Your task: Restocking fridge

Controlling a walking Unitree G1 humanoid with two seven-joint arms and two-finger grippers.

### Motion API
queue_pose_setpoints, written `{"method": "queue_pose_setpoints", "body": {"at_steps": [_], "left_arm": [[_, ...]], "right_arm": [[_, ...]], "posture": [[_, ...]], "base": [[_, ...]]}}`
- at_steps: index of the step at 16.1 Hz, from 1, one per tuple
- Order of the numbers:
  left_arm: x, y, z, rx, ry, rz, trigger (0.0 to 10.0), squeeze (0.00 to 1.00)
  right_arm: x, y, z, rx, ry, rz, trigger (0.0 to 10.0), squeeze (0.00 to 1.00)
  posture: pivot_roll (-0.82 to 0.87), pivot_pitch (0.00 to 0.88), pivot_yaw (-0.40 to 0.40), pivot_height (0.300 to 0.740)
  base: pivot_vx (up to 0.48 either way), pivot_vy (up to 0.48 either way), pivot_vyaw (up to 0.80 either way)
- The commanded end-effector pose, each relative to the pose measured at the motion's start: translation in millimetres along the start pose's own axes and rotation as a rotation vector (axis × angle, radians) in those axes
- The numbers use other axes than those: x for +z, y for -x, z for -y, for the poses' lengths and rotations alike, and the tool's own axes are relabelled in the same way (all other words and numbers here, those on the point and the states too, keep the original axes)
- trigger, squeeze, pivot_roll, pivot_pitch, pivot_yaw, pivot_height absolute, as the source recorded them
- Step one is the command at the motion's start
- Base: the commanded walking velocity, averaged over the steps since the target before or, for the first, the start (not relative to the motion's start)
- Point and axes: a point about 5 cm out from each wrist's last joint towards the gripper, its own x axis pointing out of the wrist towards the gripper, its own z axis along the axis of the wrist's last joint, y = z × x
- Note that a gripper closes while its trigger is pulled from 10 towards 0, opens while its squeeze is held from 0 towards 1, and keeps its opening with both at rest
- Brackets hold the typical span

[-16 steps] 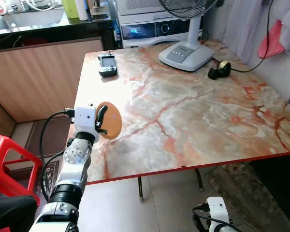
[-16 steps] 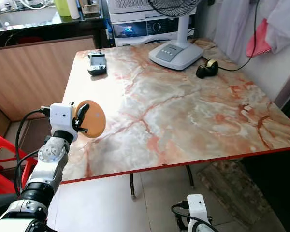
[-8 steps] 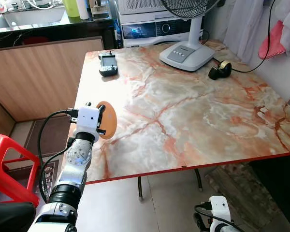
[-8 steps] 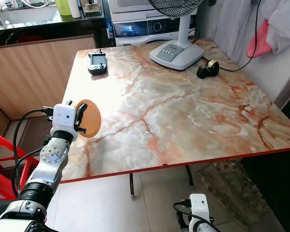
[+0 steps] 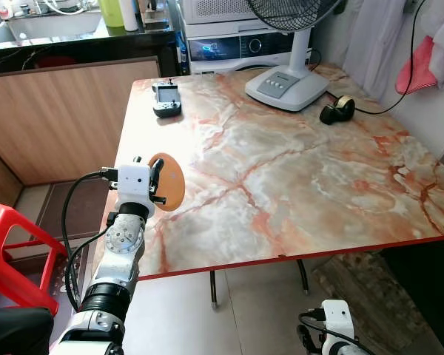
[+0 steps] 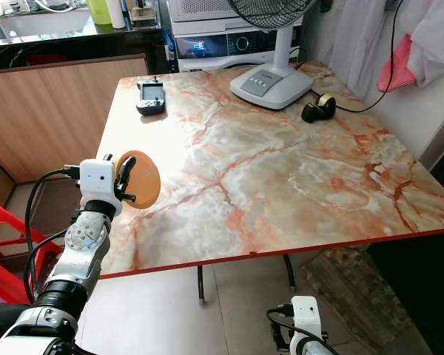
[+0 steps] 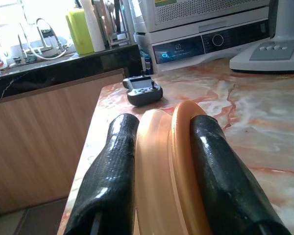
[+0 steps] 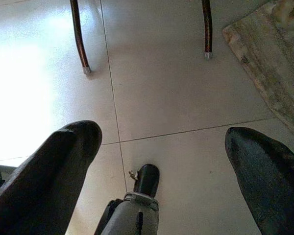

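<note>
Left wrist view: orange disc [image 7: 166,166], probably a rigid, light, smooth lid or plate, stands on edge, pinched across its thickness by the left gripper [image 5: 157,186] above the marble bench [image 5: 296,177] edge. Right gripper [image 8: 161,161], jaws spread, hangs over floor [image 8: 161,98].

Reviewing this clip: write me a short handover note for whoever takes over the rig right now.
Left pincer: shut on an orange disc, held on edge above the near-left part of the marble table.
Right pincer: open, hanging idle below the table edge, pointed at the tiled floor.
On the table: a handheld controller at the far-left corner, a fan base and a tape roll at the far side.
Done: disc is in hand.
Left: no fridge in view; carrying and stowing the disc remain.
</note>
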Motion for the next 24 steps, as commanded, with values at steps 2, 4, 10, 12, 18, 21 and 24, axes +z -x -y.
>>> {"method": "queue_pose_setpoints", "body": {"at_steps": [2,4,10,12,18,21,24], "left_arm": [[5.5,-1.7,0.1,0.001,0.007,0.035,10.0,0.0],[5.9,-2.0,0.3,-0.002,0.006,0.036,10.0,0.0],[4.9,-1.5,2.3,-0.012,0.006,0.033,10.0,0.0],[4.7,-1.6,2.7,-0.017,0.001,0.035,10.0,0.0],[4.0,-1.4,3.6,-0.017,0.019,0.033,10.0,0.0],[4.5,-1.7,4.4,-0.022,0.019,0.036,10.0,0.0],[4.4,-1.4,3.9,-0.019,0.018,0.037,10.0,0.0]], "right_arm": [[-0.6,0.2,-0.1,0.0,-0.012,0.004,10.0,0.0],[-0.7,0.2,0.0,-0.004,-0.014,0.005,10.0,0.0],[-2.3,0.6,1.0,-0.009,-0.017,0.003,10.0,0.0],[-2.9,0.7,0.8,-0.009,-0.018,0.001,10.0,0.0],[-4.0,0.7,0.0,-0.005,-0.011,-0.005,10.0,0.0],[-3.7,0.6,-0.3,-0.005,-0.01,-0.004,10.0,0.0],[-3.5,0.5,-0.2,-0.005,-0.012,-0.007,10.0,0.0]], "posture": [[0.06,0.0,0.001,0.74],[0.06,0.0,0.001,0.74],[0.05,0.0,0.002,0.74],[0.05,0.0,0.004,0.74],[0.05,0.0,0.004,0.74],[0.05,0.0,0.004,0.74],[0.05,0.0,0.002,0.74]], "base": [[0.0,0.33,0.0],[0.0,0.328,0.0],[0.0,0.272,0.0],[0.0,0.0,0.0],[0.0,0.214,0.0],[0.0,0.48,0.0],[0.0,0.394,0.0]]}}
